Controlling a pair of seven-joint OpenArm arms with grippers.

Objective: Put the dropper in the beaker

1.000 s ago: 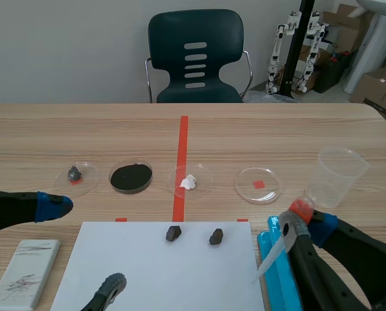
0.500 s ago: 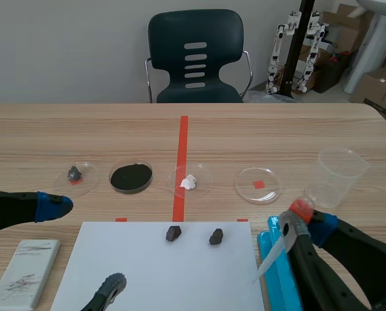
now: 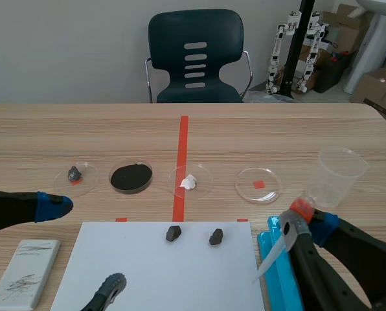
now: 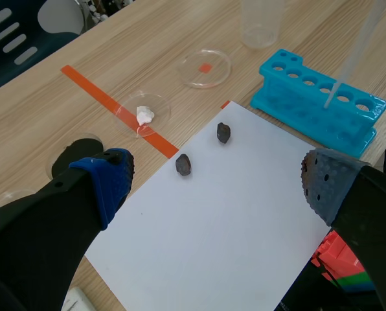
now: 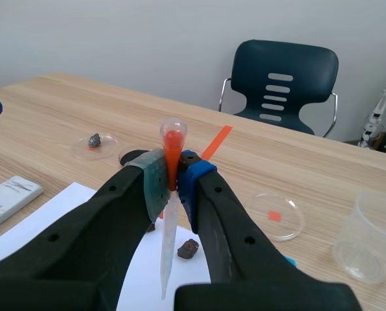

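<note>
Right wrist view: the right gripper (image 5: 170, 178) is clenched on the dropper (image 5: 169, 240), orange bulb up, tip down. The clear beaker (image 5: 373, 236) stands apart at about 2 o'clock of it. The left gripper (image 4: 215, 184) hangs released above white paper (image 4: 212, 240).

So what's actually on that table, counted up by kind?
Petri dishes: 4
Dark stones on the sheet: 2
Beaker: 1
Dropper: 1
Tube rack: 1
Paper sheet: 1
White tile: 1
Total: 11
</note>
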